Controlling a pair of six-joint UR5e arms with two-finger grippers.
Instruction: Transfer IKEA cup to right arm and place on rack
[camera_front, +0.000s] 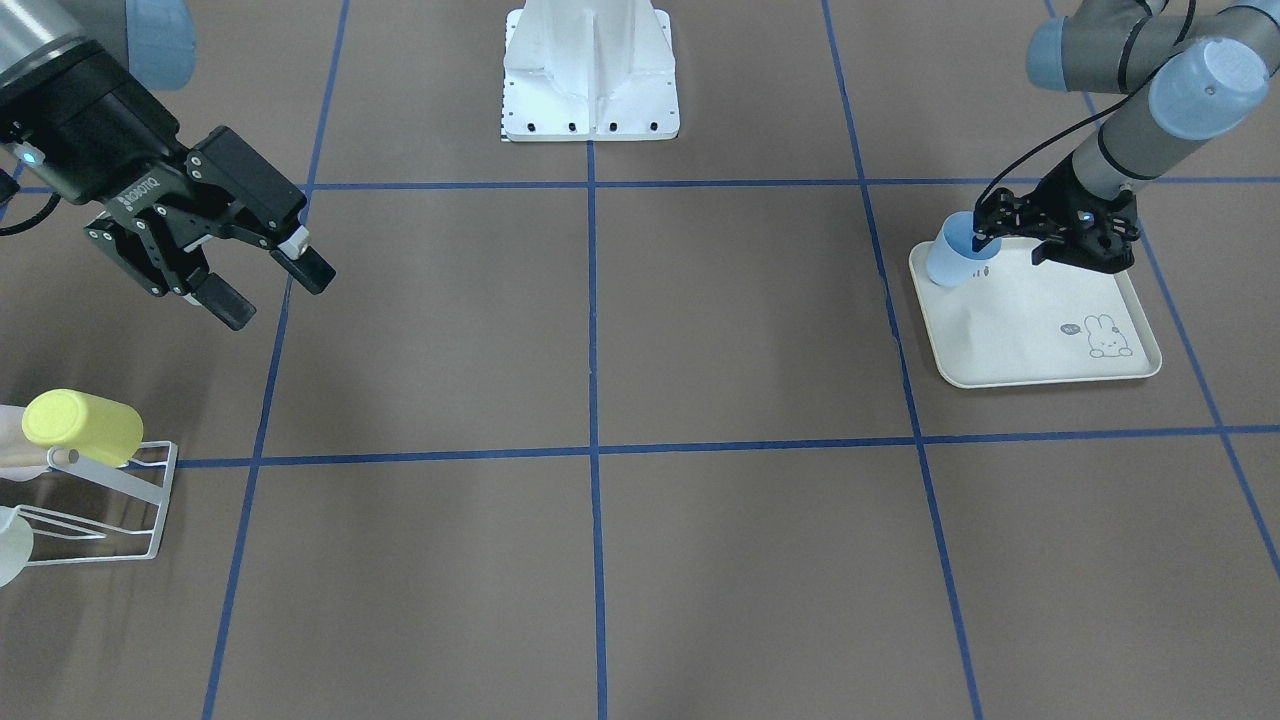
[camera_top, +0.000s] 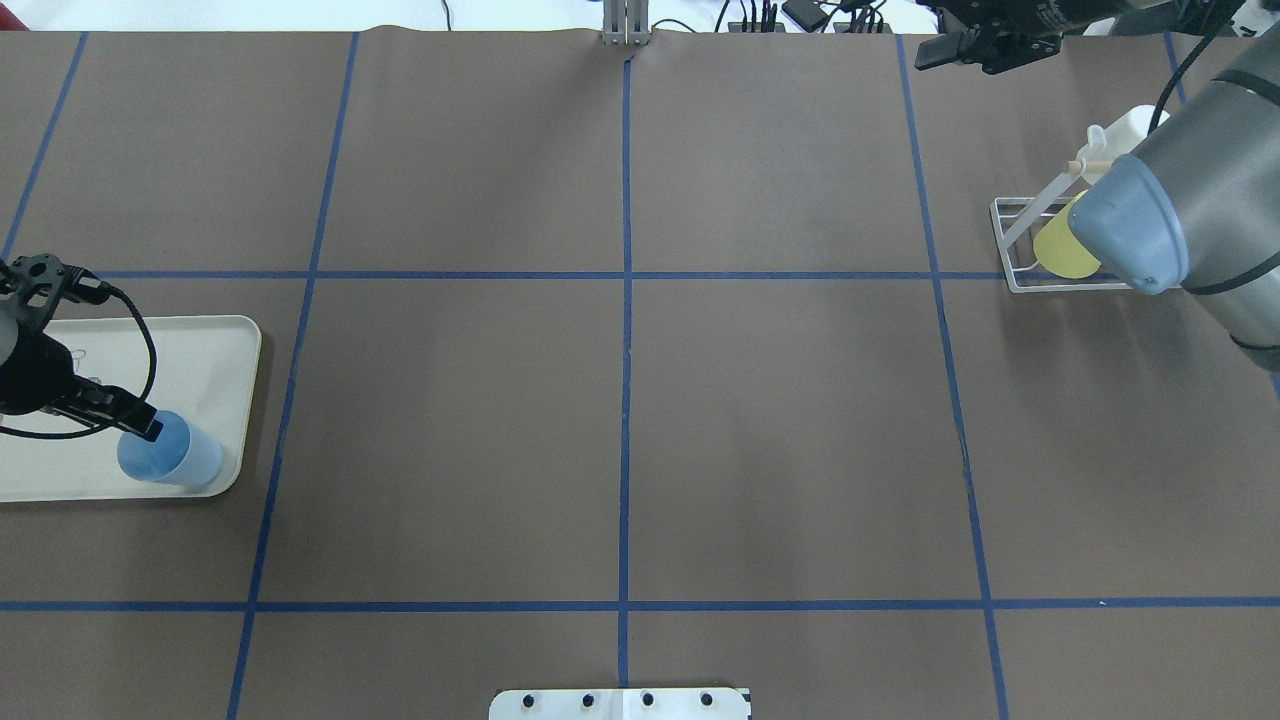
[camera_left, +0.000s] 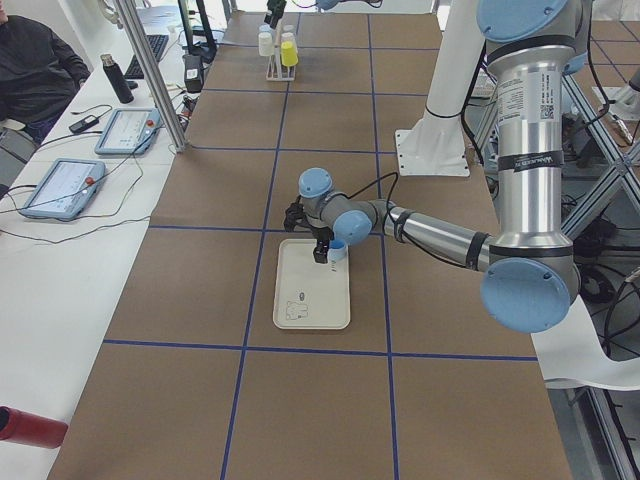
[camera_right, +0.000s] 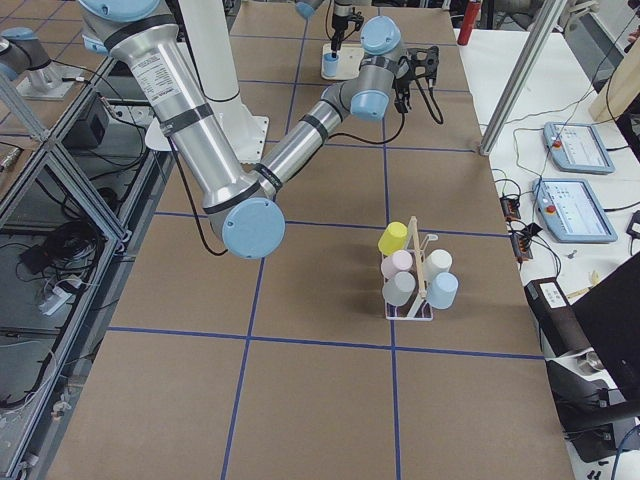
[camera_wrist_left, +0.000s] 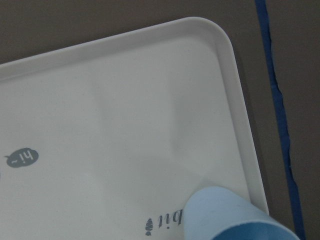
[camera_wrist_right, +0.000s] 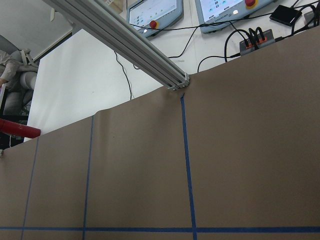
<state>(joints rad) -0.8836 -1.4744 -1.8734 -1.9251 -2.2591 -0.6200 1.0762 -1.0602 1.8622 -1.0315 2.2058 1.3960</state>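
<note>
A light-blue cup (camera_front: 950, 262) stands at a corner of the cream rabbit-print tray (camera_front: 1040, 340); it also shows in the overhead view (camera_top: 172, 456) and the left wrist view (camera_wrist_left: 235, 215). My left gripper (camera_front: 985, 238) is still open, closing on its rim, one finger (camera_top: 135, 420) over the edge. My right gripper (camera_front: 268, 283) hangs open and empty above the table, a little way from the white wire rack (camera_front: 110, 510), which holds a yellow cup (camera_front: 82, 427). In the overhead view the rack (camera_top: 1030, 250) is partly hidden behind my right arm.
The rack (camera_right: 415, 290) holds several pastel cups beside its wooden dowel. The robot's white base plate (camera_front: 590, 80) sits at mid-table on the robot's side. Blue tape lines cross the brown table. Tablets and cables lie beyond the far edge (camera_wrist_right: 210, 15).
</note>
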